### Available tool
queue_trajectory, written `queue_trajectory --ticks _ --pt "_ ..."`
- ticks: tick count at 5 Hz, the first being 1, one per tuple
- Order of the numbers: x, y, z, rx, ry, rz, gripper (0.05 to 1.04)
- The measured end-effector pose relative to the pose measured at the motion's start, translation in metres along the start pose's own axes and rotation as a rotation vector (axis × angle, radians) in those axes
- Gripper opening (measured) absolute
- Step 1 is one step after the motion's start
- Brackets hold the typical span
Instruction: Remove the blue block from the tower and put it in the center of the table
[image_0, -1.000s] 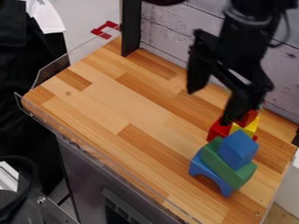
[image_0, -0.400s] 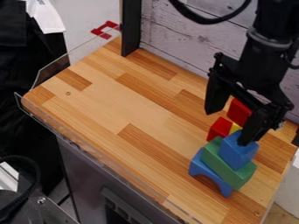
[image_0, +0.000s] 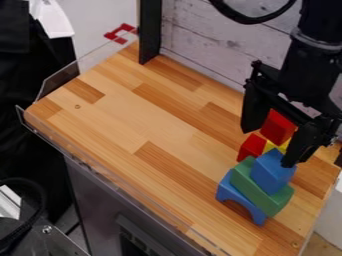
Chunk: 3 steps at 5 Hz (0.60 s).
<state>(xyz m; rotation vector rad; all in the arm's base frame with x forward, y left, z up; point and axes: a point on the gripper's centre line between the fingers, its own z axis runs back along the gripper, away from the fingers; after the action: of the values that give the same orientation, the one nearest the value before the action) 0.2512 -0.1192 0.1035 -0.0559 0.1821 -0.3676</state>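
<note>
Under the gripper (image_0: 270, 148) and a little toward the camera: the blue block (image_0: 270, 174), top of the near tower, resting on a green block (image_0: 252, 188), with a blue arch (image_0: 226, 190) below that. Gripper spread wide, nothing held that I can see. Its right-of-view finger (image_0: 302, 143) overlaps the blue block's upper corner in my view; contact, can't tell. The block's long axis is hard to read; it looks slightly taller than wide, and set askew on the green one, whose long axis slants from upper left to lower right. One arm only, so no choice of side. My judgement: I need to bring the open gap toward the camera and centre it over the block before closing, or that finger may knock the stack. Table (image_0: 127, 117) centre lies off to the view's left from the gripper. Count: one blue block, one green, one arch; behind them, two red blocks (image_0: 277, 127) and one yellow block (image_0: 283, 147) visible.
</note>
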Motion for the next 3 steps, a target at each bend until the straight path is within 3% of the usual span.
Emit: queue_trajectory --ticks 3 --pt "0.003 -0.006 -0.012 -0.029 0.071 0.031 0.999"
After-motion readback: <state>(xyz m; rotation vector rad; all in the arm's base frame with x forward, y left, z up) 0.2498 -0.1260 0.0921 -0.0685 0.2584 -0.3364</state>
